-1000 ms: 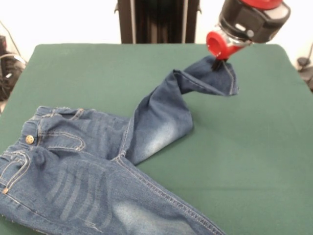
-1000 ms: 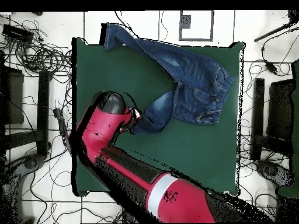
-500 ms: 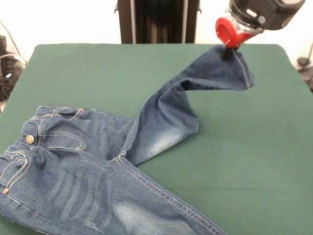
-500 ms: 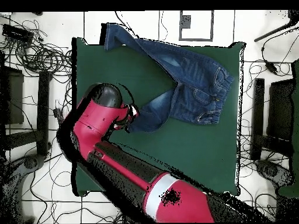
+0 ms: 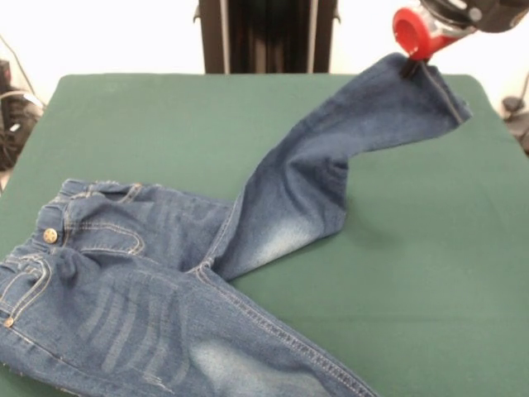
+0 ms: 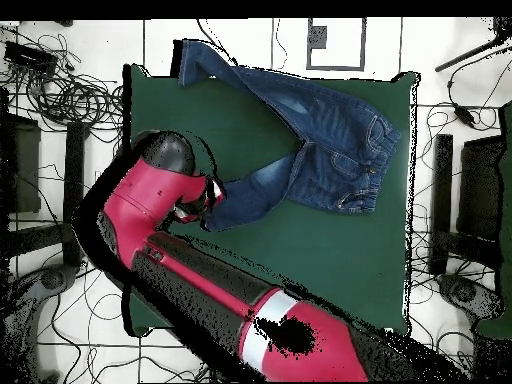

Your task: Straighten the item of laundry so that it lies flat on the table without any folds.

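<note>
Tool (image 5: pixel 409 66) pinching the jeans (image 5: pixel 165 273) by one cuff, lifted leg unflattened above the surface (image 5: pixel 430 273), halfway done at best.

One camera sits low across the tabletop (image 5: pixel 165 124), close in, cropping its near edge. The other looks straight down from high up (cable-strewn floor (image 6: pixel 60 90) shows all round), turned half round. Both share the green top and the jeans (image 5: pixel 273 215).
</note>
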`<state>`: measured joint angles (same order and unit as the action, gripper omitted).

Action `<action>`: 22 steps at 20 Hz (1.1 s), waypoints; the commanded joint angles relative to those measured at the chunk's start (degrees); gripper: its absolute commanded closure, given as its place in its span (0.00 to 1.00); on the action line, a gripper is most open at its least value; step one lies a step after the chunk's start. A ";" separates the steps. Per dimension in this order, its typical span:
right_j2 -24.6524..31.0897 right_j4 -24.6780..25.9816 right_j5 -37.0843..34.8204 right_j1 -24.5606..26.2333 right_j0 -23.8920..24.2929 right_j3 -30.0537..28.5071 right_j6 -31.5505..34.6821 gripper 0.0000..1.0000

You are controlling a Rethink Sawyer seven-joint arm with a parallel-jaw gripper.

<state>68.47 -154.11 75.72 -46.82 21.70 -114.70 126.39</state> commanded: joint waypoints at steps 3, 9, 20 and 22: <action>4.96 -4.34 6.04 0.57 1.35 2.88 -12.68 1.00; 7.42 -6.24 8.56 0.37 3.04 3.67 -13.28 1.00; 8.68 0.39 15.11 2.67 4.47 7.92 -16.45 1.00; 8.31 2.27 17.42 3.02 4.17 9.06 -17.44 1.00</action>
<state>75.89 -153.90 86.15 -46.34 26.45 -108.98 126.39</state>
